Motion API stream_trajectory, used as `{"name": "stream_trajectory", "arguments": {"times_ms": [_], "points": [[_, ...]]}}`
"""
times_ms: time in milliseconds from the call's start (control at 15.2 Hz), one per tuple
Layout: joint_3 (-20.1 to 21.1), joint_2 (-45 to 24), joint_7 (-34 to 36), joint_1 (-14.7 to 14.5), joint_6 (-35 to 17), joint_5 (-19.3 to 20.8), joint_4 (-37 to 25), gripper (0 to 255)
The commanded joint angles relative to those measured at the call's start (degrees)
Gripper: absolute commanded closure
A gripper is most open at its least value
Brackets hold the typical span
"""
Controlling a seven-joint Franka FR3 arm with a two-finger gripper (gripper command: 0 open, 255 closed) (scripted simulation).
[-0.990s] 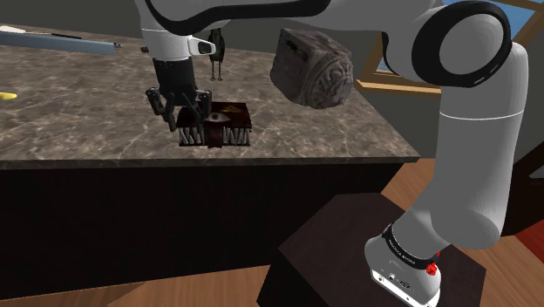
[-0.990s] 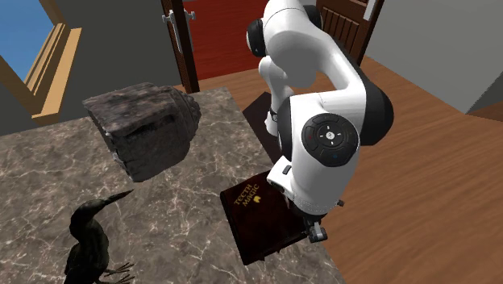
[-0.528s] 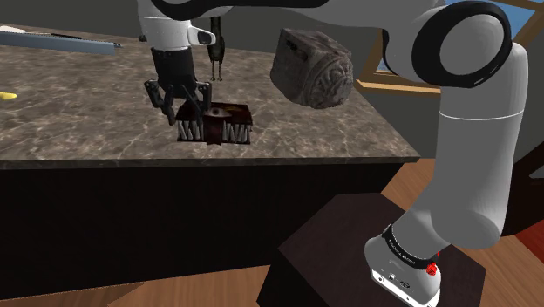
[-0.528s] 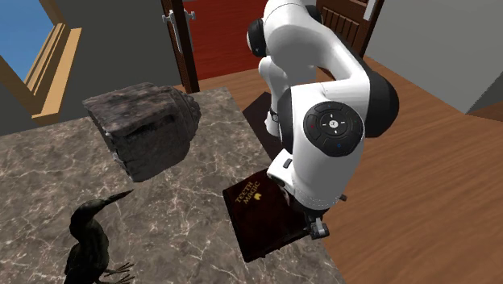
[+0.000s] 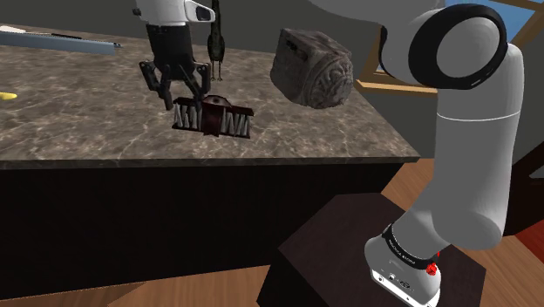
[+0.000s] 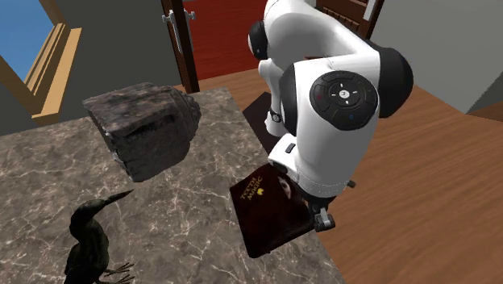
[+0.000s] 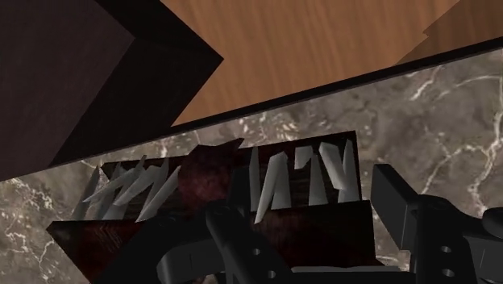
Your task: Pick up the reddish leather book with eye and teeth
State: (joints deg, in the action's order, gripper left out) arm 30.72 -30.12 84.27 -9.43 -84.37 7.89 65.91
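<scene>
Above marble counter (image 5: 87, 122), pincer (image 5: 186, 98) grips toothed book (image 5: 223, 119); second exterior view reveals gold lettering (image 6: 259, 191).

Dark reddish-brown book (image 5: 214, 118), gold lettering on its cover, pale pointed teeth lining one long edge around a dark bulge. It hangs tilted, clasped by the claw (image 5: 185, 98), over the marbled desk's (image 5: 87, 122) edge.

Open countertop (image 5: 78, 113) at shoulder view's left; stone block (image 5: 311, 67), bird figure (image 5: 216, 39) nearby.
</scene>
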Motion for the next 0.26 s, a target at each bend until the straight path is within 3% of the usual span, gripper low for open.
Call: {"name": "stream_trajectory", "arguments": {"times_ms": [0,198], "points": [[0.02,-0.35,0.18,-0.54,1.99,0.16,-2.49,255],[-0.01,-0.68,0.25,-0.87,3.11,0.29,-3.95,255]]}}
